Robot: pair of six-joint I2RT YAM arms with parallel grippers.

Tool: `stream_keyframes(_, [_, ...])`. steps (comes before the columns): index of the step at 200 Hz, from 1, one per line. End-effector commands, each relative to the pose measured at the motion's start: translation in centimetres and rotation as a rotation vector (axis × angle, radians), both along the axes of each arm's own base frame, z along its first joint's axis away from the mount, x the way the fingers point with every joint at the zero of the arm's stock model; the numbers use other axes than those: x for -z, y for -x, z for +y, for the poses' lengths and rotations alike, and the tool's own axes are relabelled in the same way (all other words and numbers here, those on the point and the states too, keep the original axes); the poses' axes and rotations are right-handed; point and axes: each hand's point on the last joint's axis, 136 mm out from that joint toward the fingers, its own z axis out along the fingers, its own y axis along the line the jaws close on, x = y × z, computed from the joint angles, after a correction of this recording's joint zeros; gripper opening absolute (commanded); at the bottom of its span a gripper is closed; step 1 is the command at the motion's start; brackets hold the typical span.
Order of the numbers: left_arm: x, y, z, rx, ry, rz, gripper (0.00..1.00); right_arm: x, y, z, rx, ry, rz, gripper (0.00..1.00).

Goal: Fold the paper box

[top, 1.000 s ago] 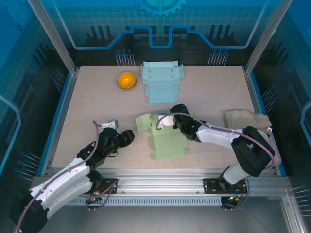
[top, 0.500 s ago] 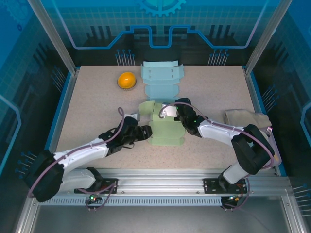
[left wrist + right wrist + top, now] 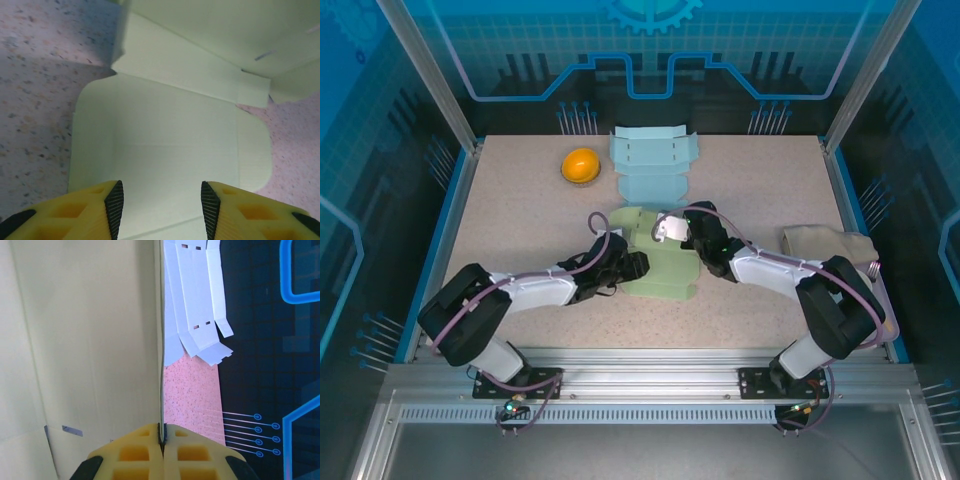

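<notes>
The pale green paper box (image 3: 665,272) lies mostly flat in the middle of the table, its far part raised. My right gripper (image 3: 682,232) is at the box's far right edge. In the right wrist view it (image 3: 161,432) is shut on a thin upright edge of the green sheet (image 3: 90,340). My left gripper (image 3: 638,266) rests at the box's left side. The left wrist view has its jaws (image 3: 161,200) standing apart over a flat rounded flap (image 3: 165,140), with nothing pinched between the ribbed pads (image 3: 114,202).
A flat light blue box blank (image 3: 650,165) lies at the far middle of the table, also in the right wrist view (image 3: 195,300). An orange round object (image 3: 580,165) sits to its left. A beige cloth (image 3: 825,243) lies at the right edge.
My left arm has swung right across the table and reached the green box, its jaws narrowing on the way. The box has shifted slightly away with the right gripper still holding it.
</notes>
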Motion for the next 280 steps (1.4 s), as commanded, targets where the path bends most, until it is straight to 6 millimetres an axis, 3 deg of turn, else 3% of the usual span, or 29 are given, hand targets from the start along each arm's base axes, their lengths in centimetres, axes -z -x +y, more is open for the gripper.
stream_keyframes(1, [1.1, -0.9, 1.5, -0.066, -0.005, 0.001, 0.48, 1.0, 0.4, 0.1, -0.031, -0.013, 0.02, 0.0])
stream_keyframes(50, [3.1, -0.1, 1.0, -0.044, 0.014, 0.064, 0.48, 3.4, 0.7, 0.3, -0.054, 0.018, 0.038, 0.0])
stream_keyframes(90, [5.1, 1.4, 2.0, -0.075, 0.018, 0.117, 0.46, 6.0, 1.2, 0.2, -0.096, 0.122, -0.003, 0.0])
stream_keyframes(117, [6.0, 2.1, 2.9, -0.079, -0.012, 0.128, 0.46, 5.8, 1.9, 0.9, -0.141, 0.139, -0.041, 0.0])
stream_keyframes(143, [6.3, 2.4, 3.1, -0.08, -0.01, 0.133, 0.45, 4.3, 2.4, 1.3, -0.164, 0.155, -0.117, 0.0])
stream_keyframes(173, [3.3, 1.4, 3.1, -0.049, 0.033, 0.068, 0.46, 2.5, 2.7, 1.6, -0.175, 0.175, -0.178, 0.0])
stream_keyframes(204, [-4.2, 0.8, 2.8, 0.029, 0.074, -0.077, 0.49, 1.8, 2.2, 1.4, -0.158, 0.173, -0.197, 0.0])
stream_keyframes(236, [-10.1, 1.2, 6.6, -0.009, -0.014, -0.213, 0.52, 1.3, 1.8, 1.2, -0.139, 0.15, -0.209, 0.0])
stream_keyframes(255, [-10.4, 1.3, 10.1, -0.077, -0.103, -0.241, 0.52, 0.7, 1.9, 1.4, -0.144, 0.134, -0.225, 0.0])
stream_keyframes(280, [-8.3, 1.0, 14.9, -0.235, -0.204, -0.205, 0.48, 0.6, 2.3, 1.7, -0.169, 0.122, -0.203, 0.0])
